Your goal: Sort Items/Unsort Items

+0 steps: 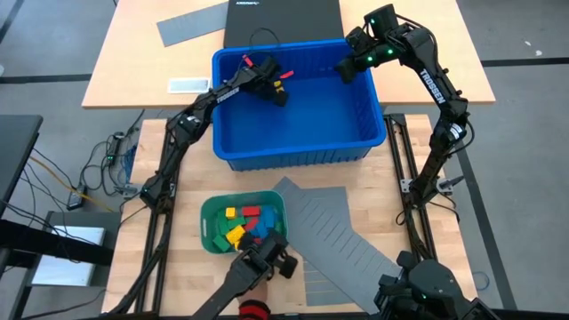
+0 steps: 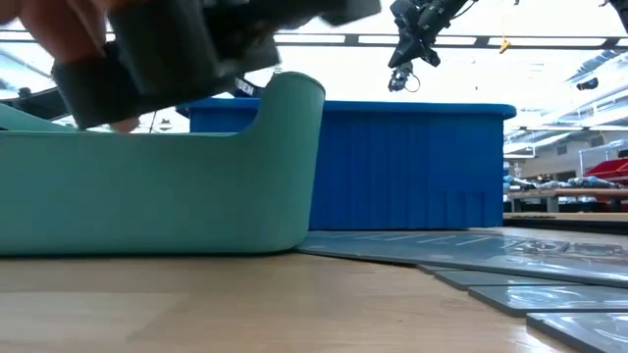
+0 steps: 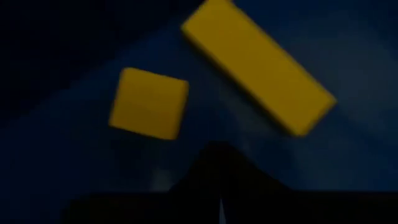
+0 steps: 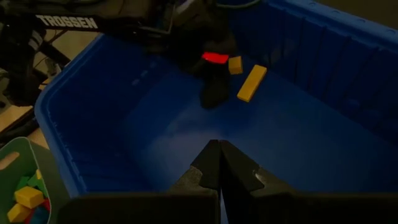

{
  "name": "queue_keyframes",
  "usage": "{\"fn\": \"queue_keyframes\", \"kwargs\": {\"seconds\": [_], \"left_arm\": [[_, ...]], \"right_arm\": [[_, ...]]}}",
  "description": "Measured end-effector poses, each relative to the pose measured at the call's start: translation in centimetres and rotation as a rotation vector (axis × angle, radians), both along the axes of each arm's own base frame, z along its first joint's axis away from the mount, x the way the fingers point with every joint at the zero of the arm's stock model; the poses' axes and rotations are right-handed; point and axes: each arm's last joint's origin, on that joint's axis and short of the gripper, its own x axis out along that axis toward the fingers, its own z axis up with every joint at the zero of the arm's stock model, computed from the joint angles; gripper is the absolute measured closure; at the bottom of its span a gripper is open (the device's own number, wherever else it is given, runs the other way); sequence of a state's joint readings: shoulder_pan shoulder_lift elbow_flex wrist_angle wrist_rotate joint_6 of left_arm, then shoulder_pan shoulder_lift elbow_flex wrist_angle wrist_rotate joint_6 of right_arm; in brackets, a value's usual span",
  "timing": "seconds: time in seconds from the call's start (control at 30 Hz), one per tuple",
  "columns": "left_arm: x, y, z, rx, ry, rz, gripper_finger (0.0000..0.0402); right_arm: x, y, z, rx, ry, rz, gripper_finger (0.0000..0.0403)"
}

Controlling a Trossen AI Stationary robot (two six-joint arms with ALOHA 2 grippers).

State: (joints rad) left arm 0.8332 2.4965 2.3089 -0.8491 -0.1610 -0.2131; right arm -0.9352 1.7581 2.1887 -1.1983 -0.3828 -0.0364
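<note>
Nearest to the low camera stood the teal-green tray (image 2: pixel 196 186), close to the front edge of the tabletop, with grey divider sheets (image 2: pixel 510 265) lying flat beside it on the wood.

Inside the blue bin (image 1: pixel 356 147) the left gripper (image 1: pixel 277 92) was low over the floor, near the bin's far wall. Its fingers (image 3: pixel 217 180) were pressed together and pinched nothing. Just in front of them two yellow blocks lay on the blue floor: a short, almost square one (image 3: pixel 149 102) and a long one (image 3: pixel 258 65). They were near each other but apart, and neither touched the fingers.

The right gripper (image 1: pixel 344 68) hung over the bin's far right corner, above the rim. Its fingers (image 4: pixel 214 168) were also pressed together and empty. From its wrist camera the same two yellow blocks (image 4: pixel 250 82) showed on the bin floor, just beside the left gripper.

Most of the other blocks (image 1: pixel 244 224), in red, yellow, green and blue, lay heaped inside the tray. A third dark arm (image 1: pixel 267 262) reached over the tray's front edge; I could not tell what its gripper was doing.
</note>
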Motion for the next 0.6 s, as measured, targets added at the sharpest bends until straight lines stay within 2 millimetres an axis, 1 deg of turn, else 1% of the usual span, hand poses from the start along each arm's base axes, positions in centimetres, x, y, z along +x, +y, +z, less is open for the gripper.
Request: {"fn": "queue_keyframes", "kwargs": {"seconds": [0.17,0.27,0.33,0.4,0.5,0.6], "left_arm": [[1.6,-2.0,1.3,-0.015,-0.032,-0.066,0.0401],[2.1,-2.9,2.8,-0.005,-0.061,-0.072,0.0401],[2.0,-2.8,3.9,0.002,-0.09,-0.041,0.0401],[1.5,-2.3,4.3,0.018,-0.106,-0.022,0.0399],[0.8,-1.7,4.3,0.023,-0.092,-0.014,0.0388],[0.0,-1.1,4.3,0.021,-0.08,-0.007,0.0366]], "right_arm": [[0.0,0.0,0.0,-0.001,0.001,0.001,0.0402],[0.0,0.0,0.0,-0.001,0.0,0.001,0.0401],[0.0,0.0,0.0,0.0,0.001,0.001,0.0401],[0.0,0.0,0.0,0.0,0.0,0.001,0.0401],[0.0,0.0,0.0,0.006,-0.003,0.006,0.0401],[0.0,0.1,-0.1,0.019,-0.005,0.005,0.0401]]}}
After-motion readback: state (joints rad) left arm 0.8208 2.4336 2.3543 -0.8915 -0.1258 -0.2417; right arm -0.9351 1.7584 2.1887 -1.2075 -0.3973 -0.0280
